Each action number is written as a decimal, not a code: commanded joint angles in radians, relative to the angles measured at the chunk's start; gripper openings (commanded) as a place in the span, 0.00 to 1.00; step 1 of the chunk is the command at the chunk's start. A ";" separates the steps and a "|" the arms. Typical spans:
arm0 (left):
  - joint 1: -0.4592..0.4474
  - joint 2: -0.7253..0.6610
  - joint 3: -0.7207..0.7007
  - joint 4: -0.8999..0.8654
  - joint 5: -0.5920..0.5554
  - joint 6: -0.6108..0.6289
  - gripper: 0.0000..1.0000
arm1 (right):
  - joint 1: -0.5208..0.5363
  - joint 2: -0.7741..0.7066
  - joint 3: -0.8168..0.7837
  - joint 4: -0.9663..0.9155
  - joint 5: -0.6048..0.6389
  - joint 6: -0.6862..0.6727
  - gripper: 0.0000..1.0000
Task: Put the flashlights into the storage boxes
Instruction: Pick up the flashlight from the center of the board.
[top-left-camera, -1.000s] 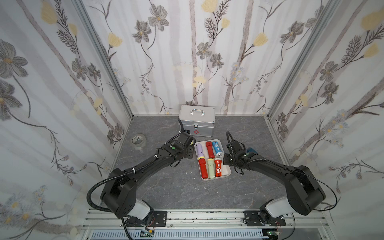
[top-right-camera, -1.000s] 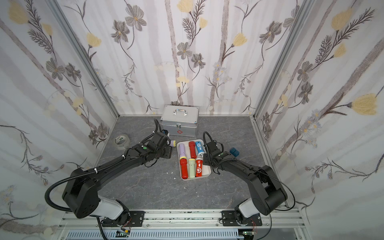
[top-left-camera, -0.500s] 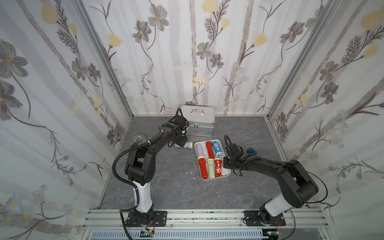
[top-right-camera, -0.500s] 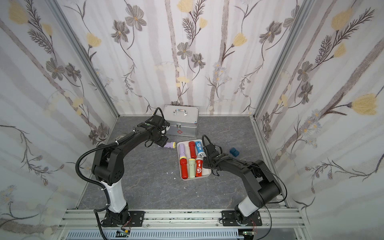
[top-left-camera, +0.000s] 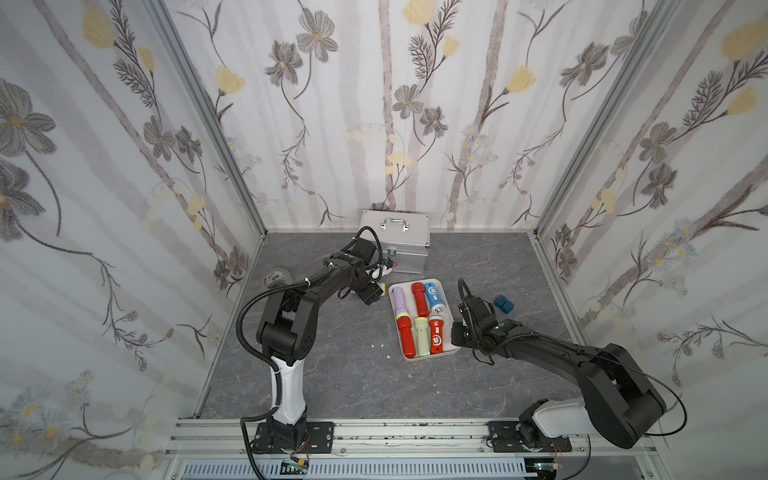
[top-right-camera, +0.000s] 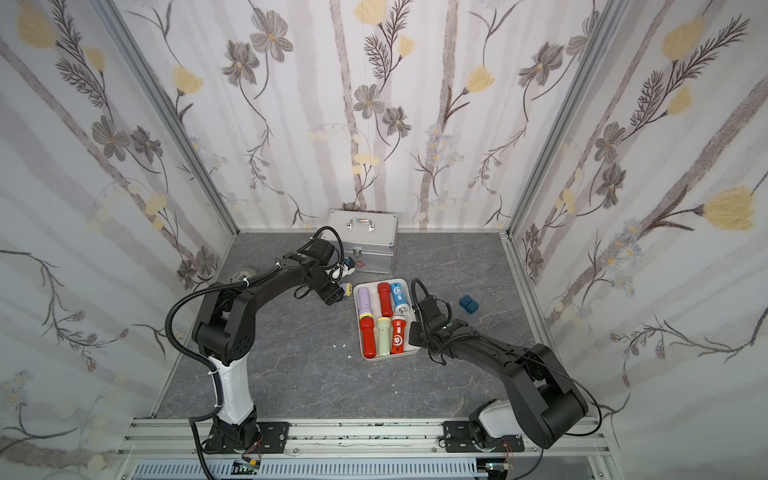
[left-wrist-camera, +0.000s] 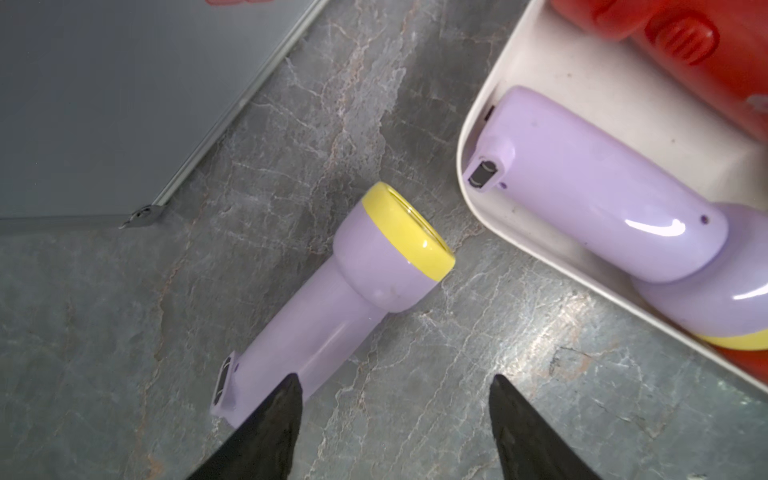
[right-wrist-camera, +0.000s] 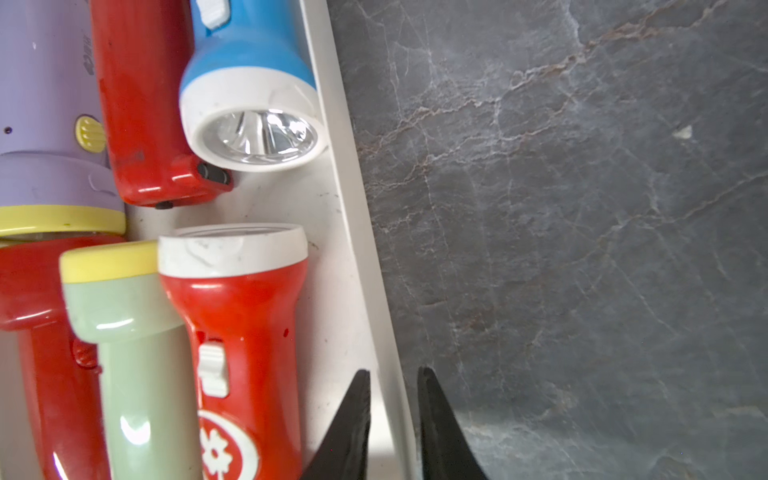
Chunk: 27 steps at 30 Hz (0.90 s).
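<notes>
At the left of the grey table (top-left-camera: 332, 374), a grey roll (top-left-camera: 275, 277) is partly hidden behind the left arm. To its right, the left gripper (left-wrist-camera: 395, 382) is held low over the table with its fingers (left-wrist-camera: 266, 436) spread wide and nothing grasped; one fingertip overlaps the tail of the loose lilac flashlight (left-wrist-camera: 332, 299), which lies flat on the table, outside the tray. Its yellow collar (top-right-camera: 345, 287) is pointed at the near corner of the white tray (top-left-camera: 448, 322), close but apart. A silver case (top-left-camera: 395, 241) is set just behind it.

In the tray's upper row a second lilac flashlight (top-left-camera: 400, 301), a plain red flashlight (top-left-camera: 419, 298) and a blue flashlight (top-left-camera: 434, 296) are laid side by side; below them a long red flashlight (top-left-camera: 406, 337), a pale-green flashlight (top-left-camera: 422, 334) and a white-collared red flashlight (top-left-camera: 435, 336).

At the tray's right wall the right gripper (right-wrist-camera: 395, 372) is closed, the rim pinched between its fingers (right-wrist-camera: 345, 428). Further right, a dark-blue block (top-left-camera: 503, 303) is seen.
</notes>
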<state>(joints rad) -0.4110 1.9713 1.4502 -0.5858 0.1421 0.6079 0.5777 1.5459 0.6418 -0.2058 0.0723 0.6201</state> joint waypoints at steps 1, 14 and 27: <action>0.004 -0.010 -0.046 0.125 0.017 0.160 0.74 | 0.002 -0.003 0.017 0.018 -0.011 -0.003 0.24; 0.058 0.070 0.059 0.094 0.103 0.322 0.74 | 0.000 0.028 0.028 0.009 -0.048 -0.021 0.25; 0.058 0.126 0.091 0.016 0.145 0.358 0.70 | -0.002 0.018 0.029 0.034 -0.086 -0.010 0.26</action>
<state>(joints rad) -0.3492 2.0880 1.5387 -0.5285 0.2653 0.9276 0.5755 1.5761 0.6666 -0.2070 0.0162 0.6083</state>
